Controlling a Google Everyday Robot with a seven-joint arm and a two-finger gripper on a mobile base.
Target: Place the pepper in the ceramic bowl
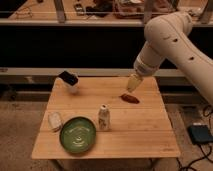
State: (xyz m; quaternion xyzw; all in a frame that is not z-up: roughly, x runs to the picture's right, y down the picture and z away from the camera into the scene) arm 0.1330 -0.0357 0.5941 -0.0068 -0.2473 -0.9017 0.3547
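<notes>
The small reddish-brown pepper point(130, 98) lies on the wooden table point(140, 131), right of centre toward the back. My gripper point(132, 84) hangs well above and slightly behind it at the end of the white arm, pointing down. The green ceramic bowl point(78, 135) sits at the table's front left, with faint pale markings inside and nothing in it.
A white upright bottle point(103, 118) stands between the bowl and the pepper. A small white oblong object point(55, 120) lies left of the bowl. A black-and-white item point(69, 80) sits at the back left. A dark shelf runs behind the table; a blue device point(200, 134) lies on the floor at right.
</notes>
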